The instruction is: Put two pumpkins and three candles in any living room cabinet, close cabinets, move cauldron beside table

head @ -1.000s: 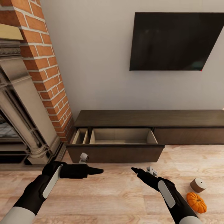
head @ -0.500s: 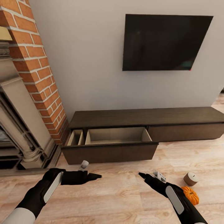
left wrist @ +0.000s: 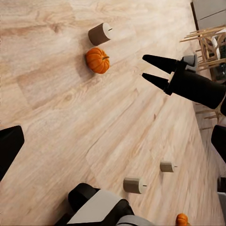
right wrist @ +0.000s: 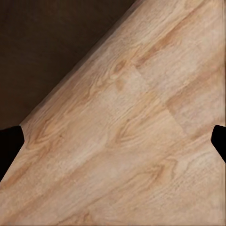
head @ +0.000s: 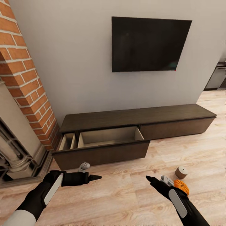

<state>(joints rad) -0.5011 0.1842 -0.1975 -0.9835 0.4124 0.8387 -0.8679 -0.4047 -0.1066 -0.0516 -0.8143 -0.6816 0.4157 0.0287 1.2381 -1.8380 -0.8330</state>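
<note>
Both grippers, left (head: 99, 177) and right (head: 147, 178), hover empty with fingers parted over the floor (head: 125, 194), a pumpkin (head: 181, 186) and candle (head: 181, 172) at four o'clock from the cabinet (head: 103, 153), its drawer open.

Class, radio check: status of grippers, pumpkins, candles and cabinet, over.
Left gripper and right gripper both empty, open. Pumpkin and candle on floor by right arm. Cabinet drawer open, nothing seen inside. Path clear.
</note>
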